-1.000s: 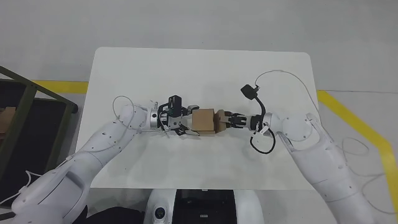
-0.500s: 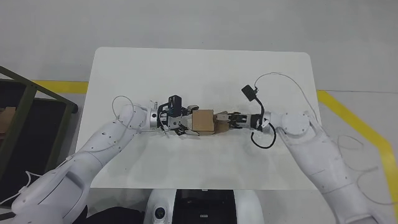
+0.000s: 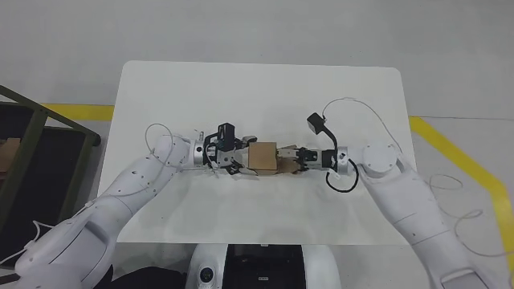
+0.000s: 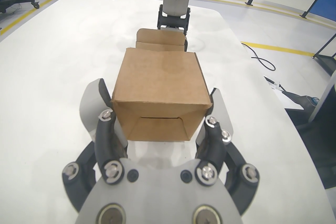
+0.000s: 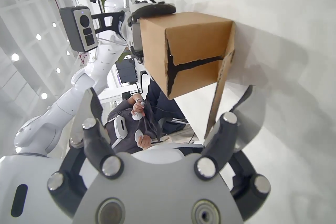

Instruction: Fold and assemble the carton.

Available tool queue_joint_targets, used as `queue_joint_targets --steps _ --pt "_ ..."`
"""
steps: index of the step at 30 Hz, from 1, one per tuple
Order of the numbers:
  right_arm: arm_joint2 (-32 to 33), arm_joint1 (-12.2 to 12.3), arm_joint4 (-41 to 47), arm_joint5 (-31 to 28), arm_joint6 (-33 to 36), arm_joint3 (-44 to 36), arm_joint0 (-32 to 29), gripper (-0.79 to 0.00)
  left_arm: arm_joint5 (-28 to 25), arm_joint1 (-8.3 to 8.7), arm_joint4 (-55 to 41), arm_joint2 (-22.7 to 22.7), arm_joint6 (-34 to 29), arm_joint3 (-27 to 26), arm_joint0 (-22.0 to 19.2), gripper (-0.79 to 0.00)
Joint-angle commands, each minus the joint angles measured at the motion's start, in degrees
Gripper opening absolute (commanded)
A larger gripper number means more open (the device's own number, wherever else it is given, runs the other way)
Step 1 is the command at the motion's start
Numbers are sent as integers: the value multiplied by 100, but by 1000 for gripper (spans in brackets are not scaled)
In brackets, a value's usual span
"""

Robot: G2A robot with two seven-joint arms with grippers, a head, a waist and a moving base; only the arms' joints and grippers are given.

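The brown carton (image 3: 262, 157) is held on its side above the middle of the white table (image 3: 257, 96). The left gripper (image 4: 158, 93) pinches its closed end, with a finger against each side wall. The right gripper (image 5: 170, 97) is spread wide at the far end, where folded flaps leave dark gaps. A loose flap (image 5: 221, 83) partly hides one finger; contact there cannot be judged
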Motion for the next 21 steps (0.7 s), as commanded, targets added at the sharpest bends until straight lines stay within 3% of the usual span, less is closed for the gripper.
queue_joint_targets --steps 1,4,11,21 --pt "-31 -17 68 -124 1 46 26 -296 -1 -1 7 1 -5 -5 -1 -139" --pt "-62 -39 162 -263 -26 121 56 -397 2 -2 -1 -6 -1 -7 0 -139" --pt "-121 -105 865 -478 377 479 146 -409 7 4 7 -26 -6 -7 7 -142" --pt "-262 -189 957 -333 211 961 326 -422 -7 4 27 -30 -22 -8 11 -142"
